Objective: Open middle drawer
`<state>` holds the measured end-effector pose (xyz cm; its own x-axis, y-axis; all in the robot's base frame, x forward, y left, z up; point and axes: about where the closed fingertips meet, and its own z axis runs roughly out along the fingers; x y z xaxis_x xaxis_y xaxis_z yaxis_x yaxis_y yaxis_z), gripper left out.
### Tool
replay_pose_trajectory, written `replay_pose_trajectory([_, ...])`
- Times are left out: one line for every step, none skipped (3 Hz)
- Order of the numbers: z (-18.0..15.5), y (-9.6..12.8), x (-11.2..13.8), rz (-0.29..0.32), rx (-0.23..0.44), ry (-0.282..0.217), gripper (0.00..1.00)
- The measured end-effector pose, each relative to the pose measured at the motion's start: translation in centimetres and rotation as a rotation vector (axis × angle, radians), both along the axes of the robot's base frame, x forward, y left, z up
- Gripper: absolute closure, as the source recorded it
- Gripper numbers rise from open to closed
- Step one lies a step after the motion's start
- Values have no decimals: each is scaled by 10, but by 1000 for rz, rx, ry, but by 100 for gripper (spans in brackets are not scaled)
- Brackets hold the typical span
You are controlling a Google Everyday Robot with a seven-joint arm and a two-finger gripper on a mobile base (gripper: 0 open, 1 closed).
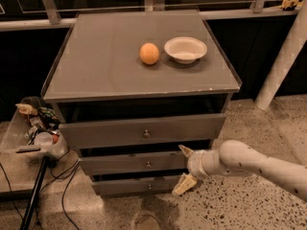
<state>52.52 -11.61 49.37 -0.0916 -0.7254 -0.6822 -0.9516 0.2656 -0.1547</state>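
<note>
We log the middle drawer (129, 165) in the grey bench (110, 75), directly under the taller drawer (105, 132) and over the slimmest drawer (129, 186). The gripper (184, 167) sits at the middle drawer's right end, fingers (184, 150) spread apart, empty. Well above that drawer, on top: orange (149, 53), white bowl (185, 49).

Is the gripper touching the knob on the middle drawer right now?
No, the gripper hangs open in front of one end of the middle drawer, apart from the knob at the drawer's centre.
</note>
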Motion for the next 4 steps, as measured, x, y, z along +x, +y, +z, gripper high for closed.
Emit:
replay_pose_trajectory([-1, 1, 19, -12, 48, 0, 0])
replay_pose_trajectory([-11, -2, 30, -38, 58, 8, 0])
replay_pose_trajectory([-27, -10, 32, -70, 46, 27, 0])
replay_pose_trajectory([-37, -12, 38, -84, 33, 17, 0])
